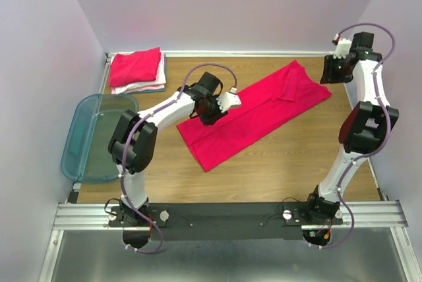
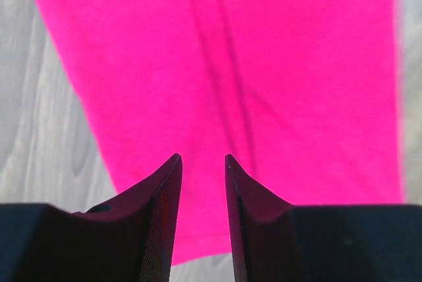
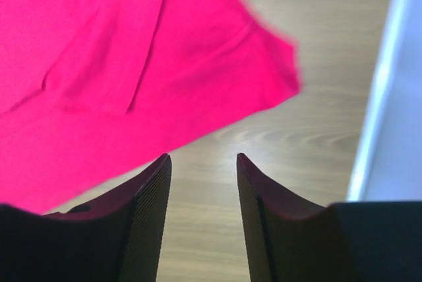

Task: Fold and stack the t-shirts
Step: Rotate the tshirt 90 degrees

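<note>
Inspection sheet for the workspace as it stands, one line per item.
Surface: wooden table, no spills seen.
Job's things: spread shirt, red-pink, lying flat and diagonal mid-table as a long strip; folded stack in the far left corner, red-pink on top, white and pale teal beneath.
Clutter: translucent teal bin at the left edge; nothing seen in it.
Grippers: left gripper open over the spread shirt, holding nothing; right gripper open over bare wood beside the shirt's far corner.
Cables: purple cables looped along both arms, off the cloth.
Surroundings: pale walls on three sides; metal rail at the near edge.
</note>
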